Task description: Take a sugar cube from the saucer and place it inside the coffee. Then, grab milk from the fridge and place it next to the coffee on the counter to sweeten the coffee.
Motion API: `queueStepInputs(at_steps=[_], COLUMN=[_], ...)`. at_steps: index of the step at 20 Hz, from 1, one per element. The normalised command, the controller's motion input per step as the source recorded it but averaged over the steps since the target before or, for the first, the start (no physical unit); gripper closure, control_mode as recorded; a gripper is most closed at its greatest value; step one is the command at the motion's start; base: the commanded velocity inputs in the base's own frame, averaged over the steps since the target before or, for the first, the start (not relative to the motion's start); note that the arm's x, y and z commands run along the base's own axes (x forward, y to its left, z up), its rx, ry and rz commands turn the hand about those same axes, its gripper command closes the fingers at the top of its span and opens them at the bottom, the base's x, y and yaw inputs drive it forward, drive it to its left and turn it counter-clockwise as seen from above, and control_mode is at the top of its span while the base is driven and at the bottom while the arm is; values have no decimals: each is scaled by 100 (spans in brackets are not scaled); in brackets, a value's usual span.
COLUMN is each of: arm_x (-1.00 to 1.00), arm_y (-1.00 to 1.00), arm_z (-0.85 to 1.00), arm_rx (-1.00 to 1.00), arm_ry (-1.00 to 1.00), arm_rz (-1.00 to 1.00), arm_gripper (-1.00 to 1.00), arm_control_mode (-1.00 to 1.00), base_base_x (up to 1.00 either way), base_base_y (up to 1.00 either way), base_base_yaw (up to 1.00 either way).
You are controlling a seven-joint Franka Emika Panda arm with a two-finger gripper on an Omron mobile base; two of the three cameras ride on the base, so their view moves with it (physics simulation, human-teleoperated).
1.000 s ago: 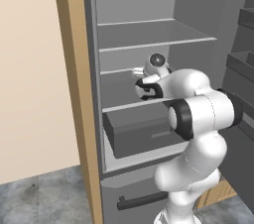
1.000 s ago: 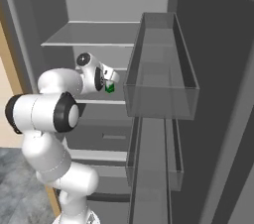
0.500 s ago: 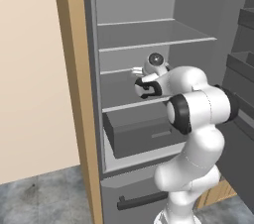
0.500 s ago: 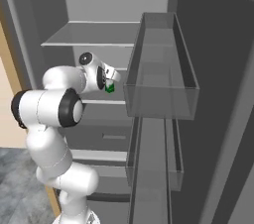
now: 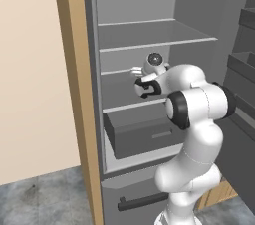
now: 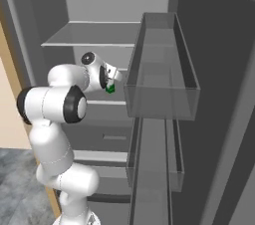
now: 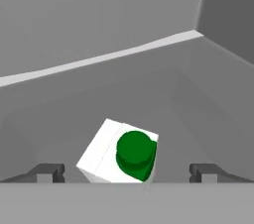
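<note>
Inside the fridge (image 5: 149, 35), on a middle shelf, the milk (image 7: 121, 154) is being approached; the fetch step is judged to be in hand. The gripper (image 7: 126, 171) is held wide open, nothing grasped. The carton is seen between the two fingertips (image 7: 47, 171), touching neither. A further advance, then closure on the carton, is called for.

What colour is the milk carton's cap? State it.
Dark green, on the white top of the milk carton; the hand view shows it best.
</note>
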Motion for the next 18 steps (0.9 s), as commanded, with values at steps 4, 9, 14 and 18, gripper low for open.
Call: queueStepInputs(at_steps=[4,9,14,18], arm_x=[15,16,16,2], arm_y=[0,0,0,0], arm_z=[-8,-9,-9,-1], arm_rx=[0,0,0,0], arm_ry=[0,0,0,0], arm_rz=[0,0,0,0], arm_gripper=[-100,-100,100,100], arm_control_mode=[-100,-100,-100,-100], base_base_x=[0,0,0,0], base_base_y=[0,0,0,0], base_base_yaw=[0,0,0,0])
